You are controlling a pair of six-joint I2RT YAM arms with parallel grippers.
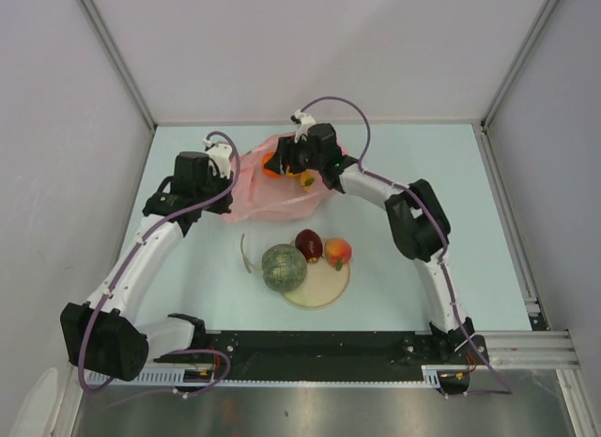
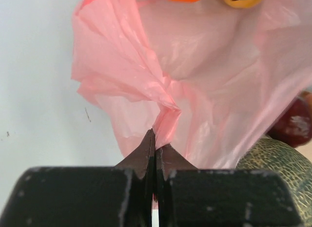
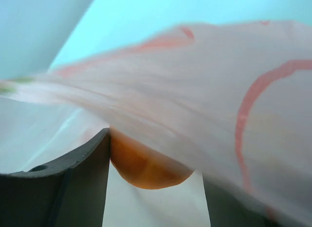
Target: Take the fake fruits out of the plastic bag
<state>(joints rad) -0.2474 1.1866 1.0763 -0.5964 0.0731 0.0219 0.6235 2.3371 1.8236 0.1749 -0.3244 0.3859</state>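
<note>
The thin, crinkly, translucent pink plastic bag lies crumpled on the pale blue table, at its far middle, between the two gripper heads. The left gripper has its jaws closed tight, tip against tip, and a gathered fold of the bag's left edge is pinched between them, the film fanning up and away from the tips. The right gripper is down at the bag's far right side. Its jaws stand partly apart with the small round orange fruit between them. The fruit touches the inner face of the dark finger on the left of the wrist view. The other finger is veiled by bag film draped across the top of the fruit, so I cannot tell whether the fruit is truly clamped or only sits in the gap. From above, the orange fruit shows at the left of that gripper head, and a yellow oblong fruit sits just below the head, both in the bag's open part. Three fruits are out of the bag, nearer the arm bases: a big netted grey-green melon overlapping the left rim of a cream round plate, a dark red apple just beyond the plate beside the melon, and a peach-coloured round fruit at the plate's far rim.
</note>
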